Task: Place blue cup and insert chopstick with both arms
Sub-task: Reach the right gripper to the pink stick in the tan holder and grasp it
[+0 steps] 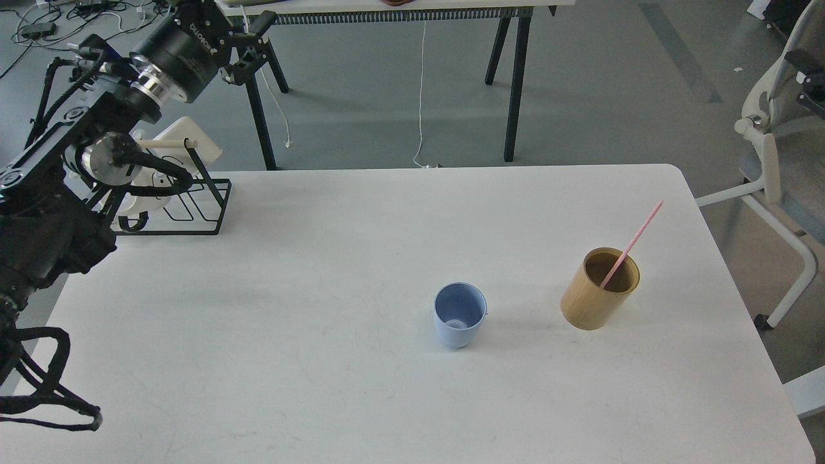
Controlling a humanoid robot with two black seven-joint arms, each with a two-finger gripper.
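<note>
Blue cup (459, 316) stands upright mid-table with bare white table (322, 258) on all sides – its mouth is unobstructed from above. Tan holder (599, 290) sits near on its right, pink chopstick (635, 241) leaning out up-right, away from the cup. Wire rack (174, 200) and left arm (84, 161) crowd the left edge only.

I am in a lab or office workroom: grey floor (387, 96), loose cables (38, 29) on it, a white bench (322, 258), another trestle table (387, 8), an office chair (773, 161).
</note>
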